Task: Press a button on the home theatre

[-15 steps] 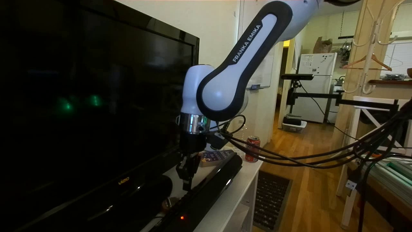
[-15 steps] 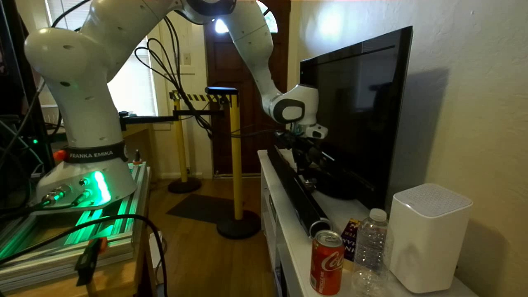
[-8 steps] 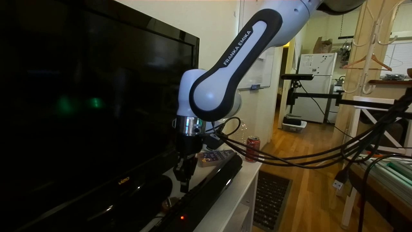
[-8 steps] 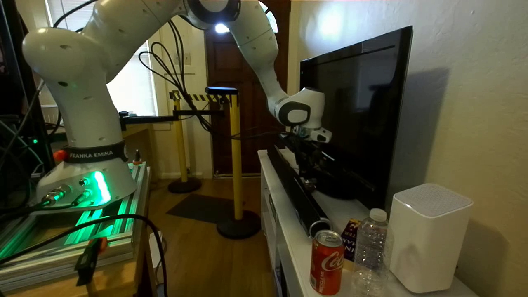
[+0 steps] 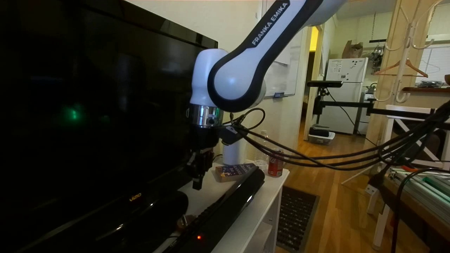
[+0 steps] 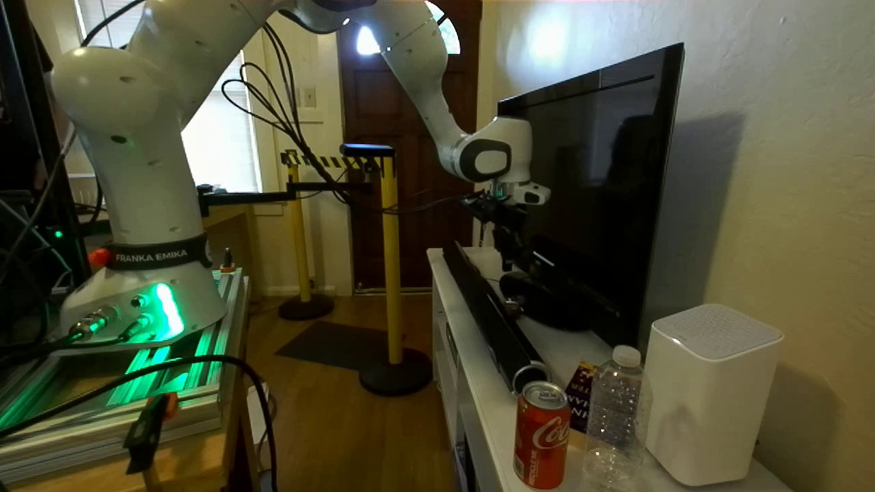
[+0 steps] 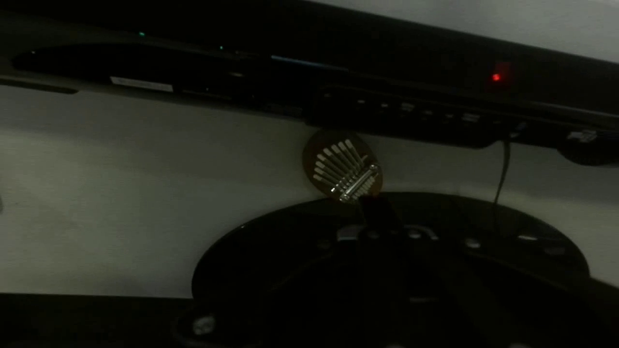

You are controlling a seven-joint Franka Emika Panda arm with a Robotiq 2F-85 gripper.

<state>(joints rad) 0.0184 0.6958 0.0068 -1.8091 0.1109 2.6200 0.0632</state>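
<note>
The home theatre is a long black glossy soundbar on a white cabinet, with a red light at its near end. It also shows in an exterior view. In the wrist view the soundbar runs across the top, its red light lit, with a row of small pale marks along its rear strip. My gripper points down above the gap between soundbar and TV, apart from both. Its jaws look shut with nothing between them; the gripper is very dark in the wrist view. It also shows in an exterior view.
The TV stands close behind my gripper on a dark round base. A brown kalimba lies between soundbar and base. A book, red can, bottle and white box stand beyond the soundbar's end.
My gripper dipped slightly towards the TV, then rose. It is now higher above the soundbar's rear edge than in the earlier frames. The soundbar and its red light look the same.
</note>
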